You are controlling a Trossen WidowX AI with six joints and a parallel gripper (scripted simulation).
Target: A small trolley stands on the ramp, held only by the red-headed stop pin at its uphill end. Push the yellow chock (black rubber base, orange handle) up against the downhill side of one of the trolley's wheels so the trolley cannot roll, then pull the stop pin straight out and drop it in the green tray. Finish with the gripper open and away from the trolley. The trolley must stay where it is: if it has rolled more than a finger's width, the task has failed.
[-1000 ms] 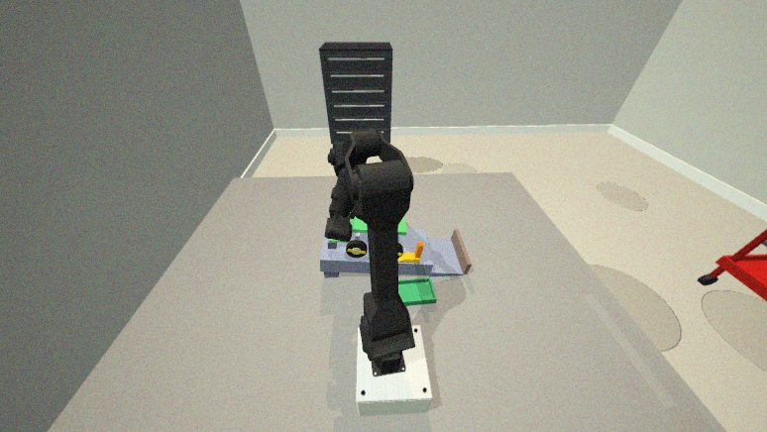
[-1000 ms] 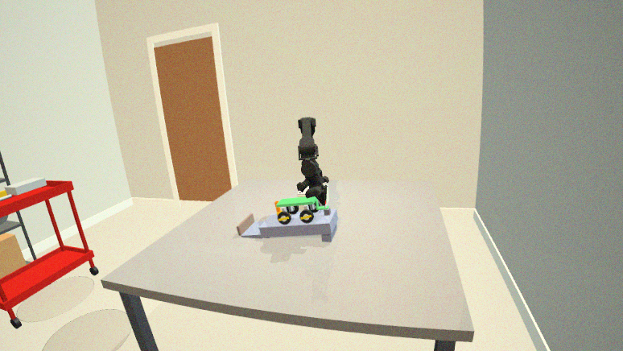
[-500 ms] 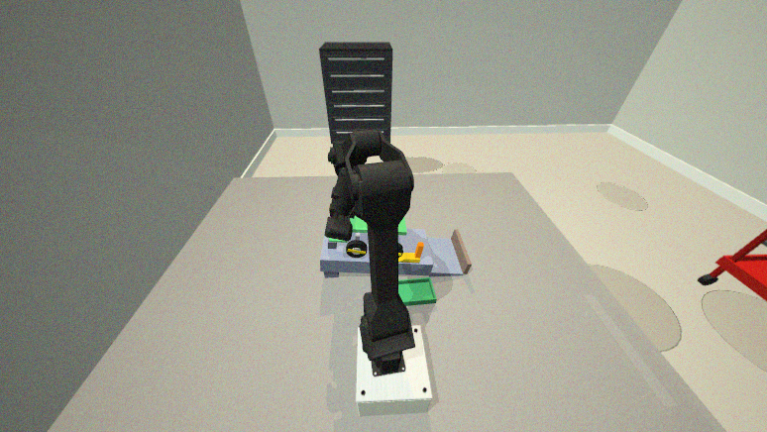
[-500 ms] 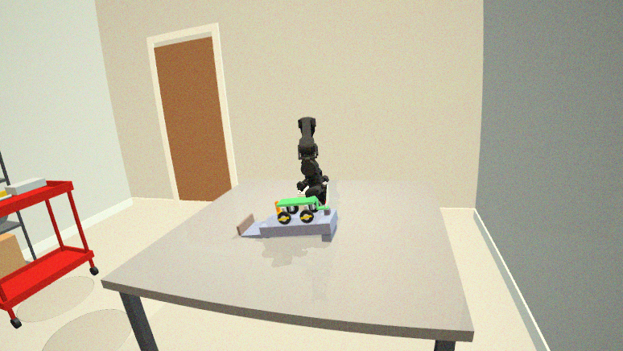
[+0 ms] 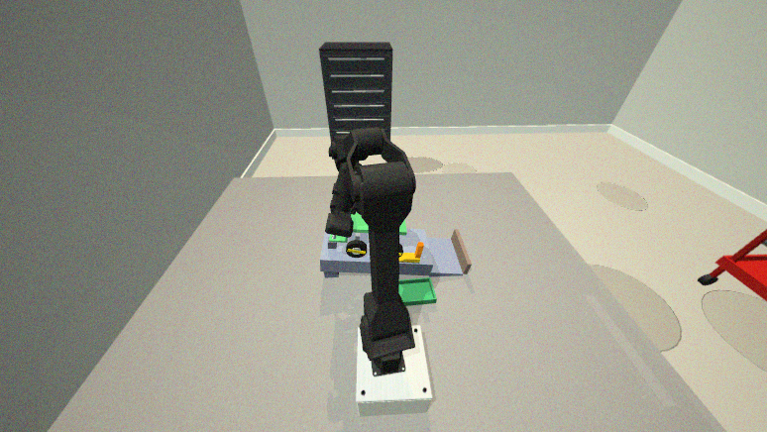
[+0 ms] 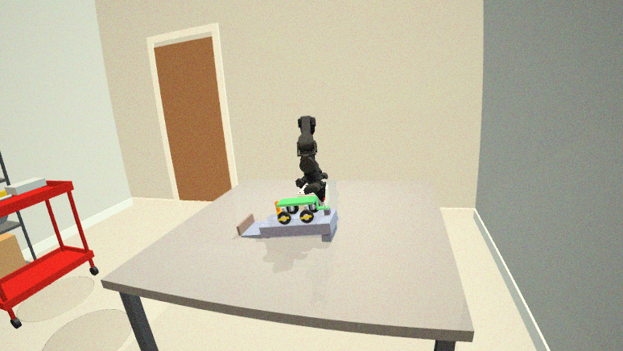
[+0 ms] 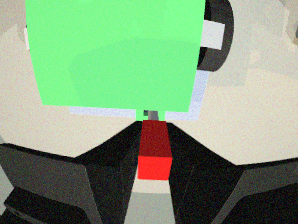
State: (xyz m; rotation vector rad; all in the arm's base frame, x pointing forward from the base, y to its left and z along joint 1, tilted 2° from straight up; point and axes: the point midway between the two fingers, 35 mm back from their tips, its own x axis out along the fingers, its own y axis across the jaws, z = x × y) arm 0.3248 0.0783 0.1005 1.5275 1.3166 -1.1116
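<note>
My gripper (image 5: 338,231) (image 6: 322,196) (image 7: 153,128) is shut on the red head of the stop pin (image 7: 154,167), above the trolley's uphill tab. A bit of grey shank shows below the head; whether its tip is clear of the tab's hole, I cannot tell. The trolley, with its green deck (image 5: 365,222) (image 6: 298,201) (image 7: 115,60), stands on the blue-grey ramp (image 5: 349,266) (image 6: 296,229). The yellow chock (image 5: 410,258) with its orange handle (image 5: 419,249) (image 6: 277,207) is at the downhill side of the near downhill wheel; contact is partly hidden by my arm. The green tray (image 5: 418,301) lies nearer my base.
A brown end board (image 5: 461,251) (image 6: 245,224) stands at the ramp's low end. My arm's white base plate (image 5: 394,394) is at the near side of the table. A red cart (image 5: 748,273) (image 6: 47,261) stands on the floor beyond the table.
</note>
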